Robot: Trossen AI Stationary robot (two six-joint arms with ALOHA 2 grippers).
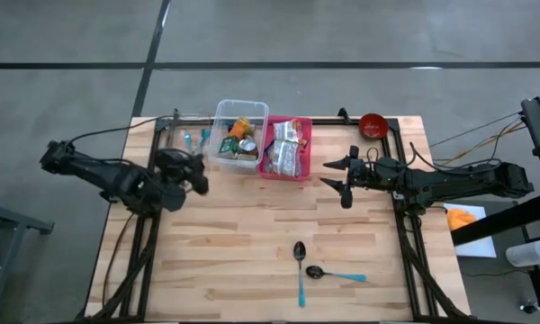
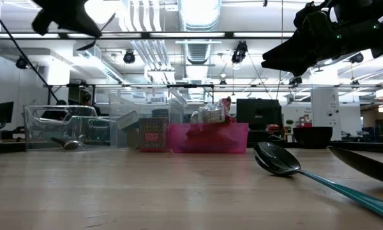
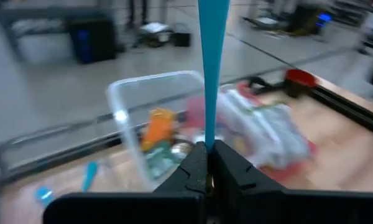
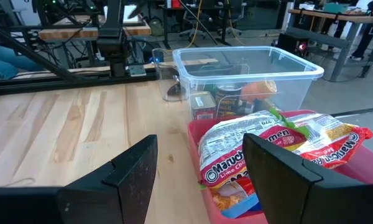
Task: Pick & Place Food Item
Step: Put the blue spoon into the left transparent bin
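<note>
Wooden slatted surface [image 1: 252, 243] carrying bins. Left pincer [image 3: 209, 163] hovering beside clear plastic tub [image 1: 240, 135], clamping thin teal handle [image 3: 212, 68]. Pink plastic bin [image 1: 288, 149] holding ramen noodle packets [image 4: 280, 146]. Right pincer [image 1: 335, 174] hovering just beside pink bin, fingers spread wide, gripping nothing.

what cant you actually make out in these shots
- Left tool: shut on a teal handle; the left wrist view cuts off its far end, so the utensil type is unknown.
- Clear bin: contents too small in the high view and blurred in the left wrist view.
- Red bowl: its inside is too small to read in the high view.
- Right tool: open near the ramen packets, apparently empty.
</note>
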